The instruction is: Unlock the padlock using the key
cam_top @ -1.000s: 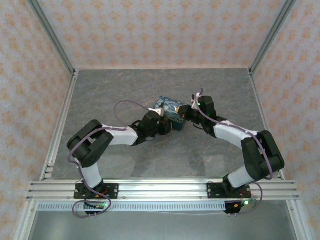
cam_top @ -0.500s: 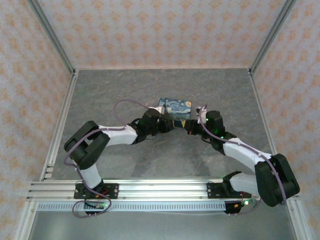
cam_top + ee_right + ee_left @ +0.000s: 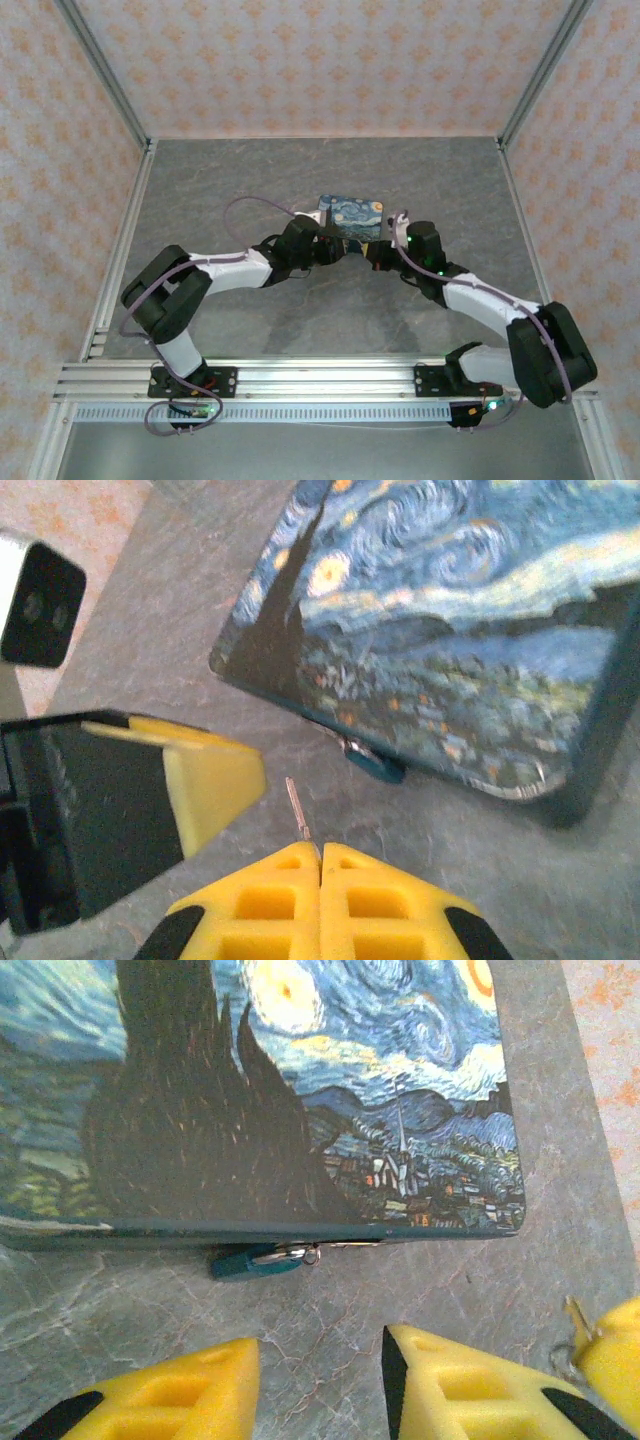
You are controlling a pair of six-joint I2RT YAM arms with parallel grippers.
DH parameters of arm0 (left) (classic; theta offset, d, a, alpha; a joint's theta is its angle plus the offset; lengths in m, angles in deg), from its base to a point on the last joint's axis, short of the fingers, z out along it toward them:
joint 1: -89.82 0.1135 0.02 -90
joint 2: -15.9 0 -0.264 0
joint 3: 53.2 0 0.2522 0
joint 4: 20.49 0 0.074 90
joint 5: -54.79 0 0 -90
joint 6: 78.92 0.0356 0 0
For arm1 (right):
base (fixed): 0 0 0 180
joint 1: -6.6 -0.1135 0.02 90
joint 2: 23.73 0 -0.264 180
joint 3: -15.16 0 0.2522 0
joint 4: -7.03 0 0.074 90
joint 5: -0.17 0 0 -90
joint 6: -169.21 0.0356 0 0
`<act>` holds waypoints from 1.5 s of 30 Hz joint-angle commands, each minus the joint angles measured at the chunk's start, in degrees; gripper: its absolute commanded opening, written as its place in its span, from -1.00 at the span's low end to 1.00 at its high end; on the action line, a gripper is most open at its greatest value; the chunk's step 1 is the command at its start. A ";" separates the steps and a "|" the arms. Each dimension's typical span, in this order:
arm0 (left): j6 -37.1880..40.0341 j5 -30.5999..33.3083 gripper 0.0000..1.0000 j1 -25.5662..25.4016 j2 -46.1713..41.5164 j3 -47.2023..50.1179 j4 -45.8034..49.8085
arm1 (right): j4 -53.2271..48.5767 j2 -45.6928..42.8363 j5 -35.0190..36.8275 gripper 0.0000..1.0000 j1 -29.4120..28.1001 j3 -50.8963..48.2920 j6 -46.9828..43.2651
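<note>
Slip risk: thin key (image 3: 297, 805) pinched in clenched right gripper (image 3: 320, 852); left gripper (image 3: 320, 1360) gapes empty, so the unsteadied padlock (image 3: 270, 1258) could dodge its tip.

Overhead; wrist cams prob. near tin (image 3: 300, 1090)

You have a grey, stone-look table (image 3: 250, 180). The blue starry-night tin box (image 3: 352, 216) lies flat on it near the middle, painted lid up. A small teal padlock hangs from the clasp at its front edge.
</note>
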 commanded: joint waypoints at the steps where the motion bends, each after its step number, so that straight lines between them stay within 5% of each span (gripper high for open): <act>1: 3.31 2.86 -0.10 0.94 -3.07 0.67 2.61 | 4.01 4.47 -4.39 -1.00 1.79 4.33 2.12; 13: 16.49 3.60 0.23 1.07 -2.89 0.07 6.66 | 2.05 17.71 -5.00 -1.00 5.44 11.64 6.78; 30: 18.26 7.93 0.36 1.29 -15.93 7.23 11.16 | -7.93 10.65 -1.01 -1.00 -2.59 10.89 8.04; 39: 18.88 11.41 0.58 1.97 -19.76 7.15 12.39 | -0.66 17.62 -9.47 -1.00 3.21 20.29 9.92; 45: 18.05 5.40 0.78 9.06 -13.11 -1.11 12.43 | 2.60 24.13 -10.81 -1.00 6.55 23.50 9.50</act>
